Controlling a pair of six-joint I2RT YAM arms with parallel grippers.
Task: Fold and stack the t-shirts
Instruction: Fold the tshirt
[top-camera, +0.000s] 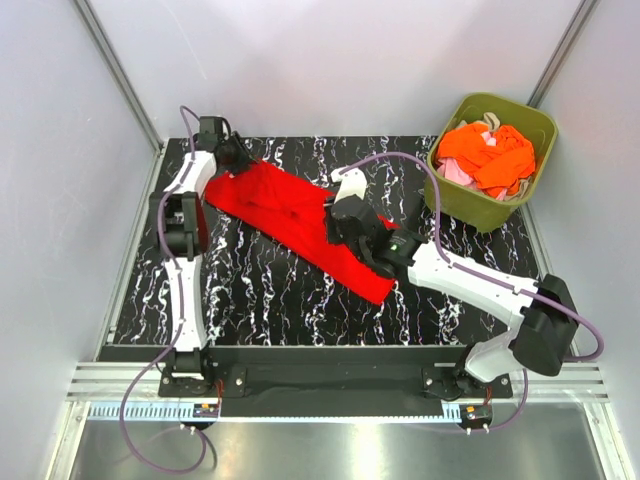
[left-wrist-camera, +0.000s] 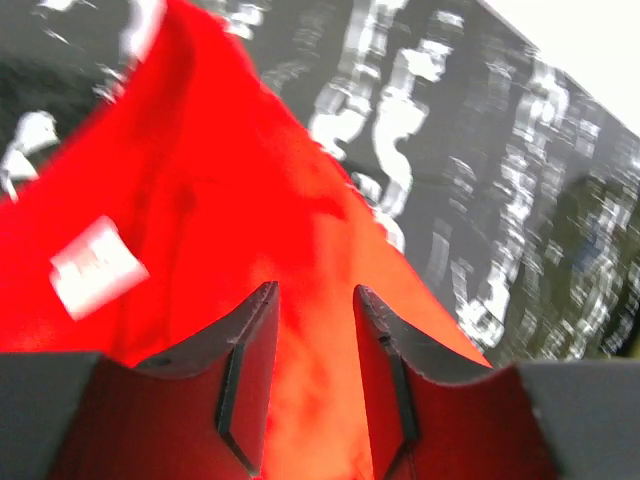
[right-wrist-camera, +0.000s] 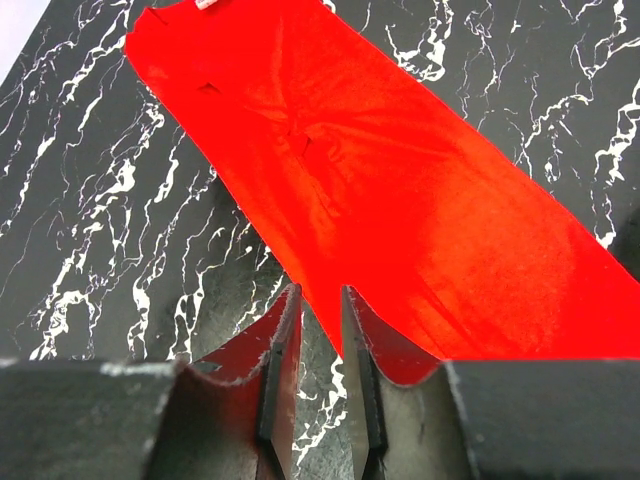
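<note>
The red shirt (top-camera: 290, 215) lies in a long strip on the table (top-camera: 260, 290), left gripper (left-wrist-camera: 312, 295) clamped on its far end, right gripper (right-wrist-camera: 320, 295) pinched thinly on one long edge, so it likely slips out mid-fold.

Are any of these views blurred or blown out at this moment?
Left wrist view: motion-blurred, with the red t-shirt and its white label smeared. Right wrist view: sharp, but with a bright washed-out patch on the shirt. Top external view: evenly lit and crisp, no strong glare.
</note>
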